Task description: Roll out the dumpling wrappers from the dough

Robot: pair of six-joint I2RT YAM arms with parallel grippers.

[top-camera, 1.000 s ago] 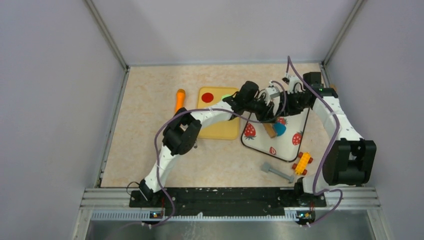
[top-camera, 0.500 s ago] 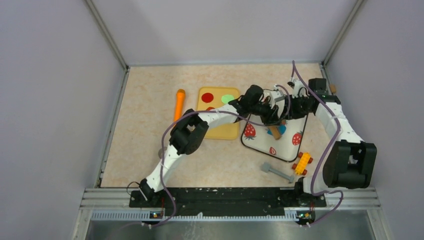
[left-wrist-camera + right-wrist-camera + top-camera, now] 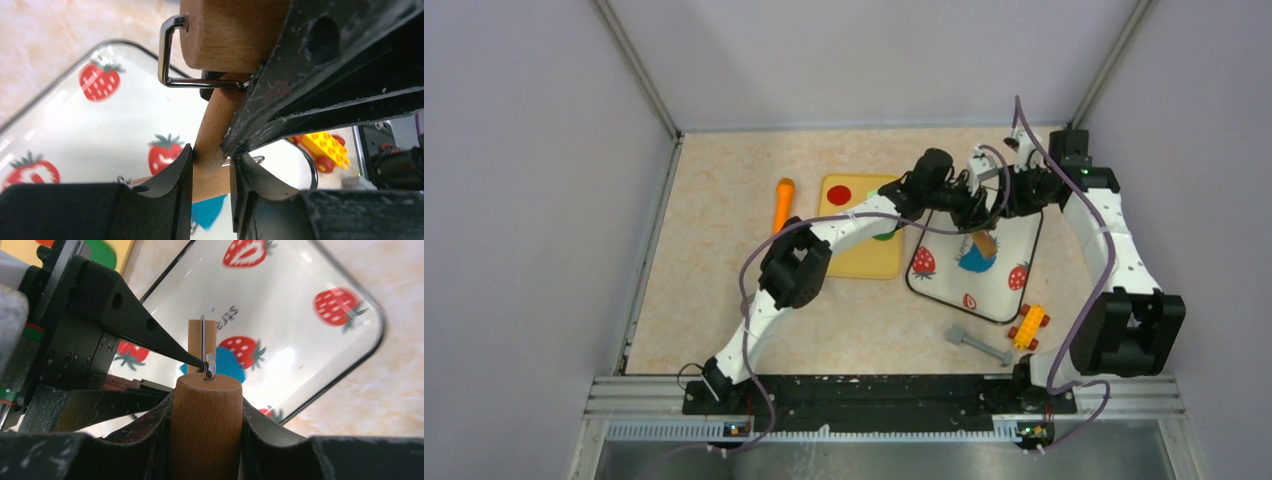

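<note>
Obs: both arms meet over the white strawberry-print mat with a black rim (image 3: 996, 292). They share 1 tool, a light wooden hand roller with steel wire brackets (image 3: 230, 35).
- Left gripper (image 3: 212, 161): fingers pinch the roller's thin shaft, pads tight on both sides.
- Right gripper (image 3: 206, 407): fingers clamped round a thick wooden drum of the same tool, with the wire axle showing at its end.

Dough: a soft bright-blue clay patch (image 3: 972, 262), flat and irregular, lies near the mat's centre, directly under the tool. In the right wrist view the far wooden end sits at the patch's edge, but contact cannot be confirmed. No clean round blue wrapper is visible. Several red and green clay discs lie on the yellow rectangular tray (image 3: 864, 265) left of the mat.

Judgement: rolling stage. The dough is part-flattened and no wrapper is formed yet.

Risks:
1. With 2 grips on 1 rigid tool, any mismatch between the arms could twist it out of a grip or tilt the drum, leaving a wedge-shaped patch.
2. The clamped drum may not turn, so it would drag and tear the clay.
3. Soft clay may stick to the wood and lift off.
4. The mat may slide under a sideways push.
</note>
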